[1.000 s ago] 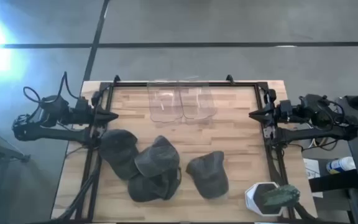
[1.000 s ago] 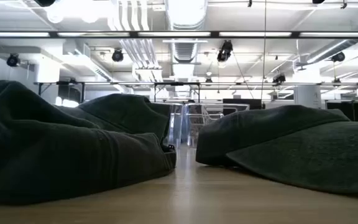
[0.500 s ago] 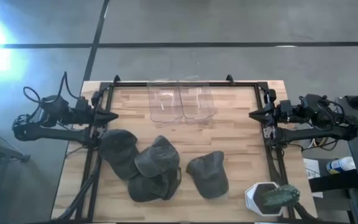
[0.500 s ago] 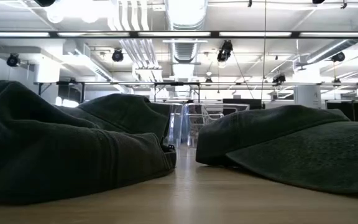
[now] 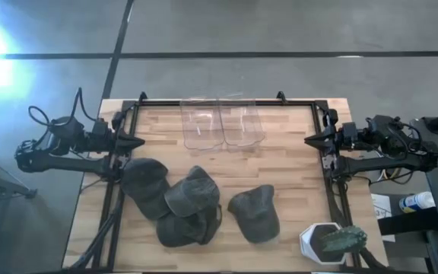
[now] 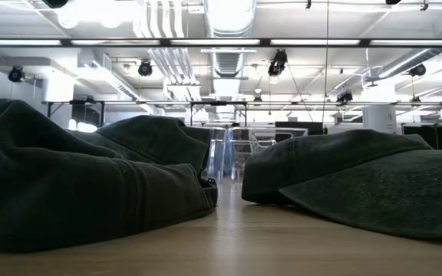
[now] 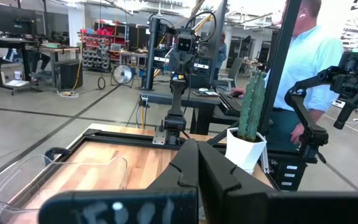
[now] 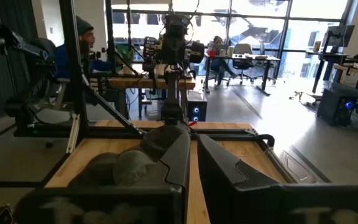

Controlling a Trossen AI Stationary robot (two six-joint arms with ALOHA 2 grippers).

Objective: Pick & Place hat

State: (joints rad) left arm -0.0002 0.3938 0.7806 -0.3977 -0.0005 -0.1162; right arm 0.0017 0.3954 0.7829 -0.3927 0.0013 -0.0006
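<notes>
Several dark grey-green caps lie in the near half of the wooden table: one at the left [image 5: 144, 183], one beside it [image 5: 192, 192], one partly under those [image 5: 179, 228], and one apart at the right [image 5: 255, 213]. In the low view they bulk up at left [image 6: 75, 184] and right [image 6: 359, 176]. My left gripper [image 5: 137, 142] hovers shut at the table's left edge, just beyond the left cap, pointing inward [image 7: 196, 149]. My right gripper [image 5: 309, 140] hovers shut at the right edge, pointing inward [image 8: 190, 138]. Neither touches a cap.
Two clear plastic bins [image 5: 201, 125] [image 5: 242, 125] stand side by side at the table's far middle. A potted plant in a white pot [image 5: 329, 242] sits at the near right corner. A black frame rail [image 5: 226, 102] borders the table. A person [image 7: 309, 62] stands beyond the right side.
</notes>
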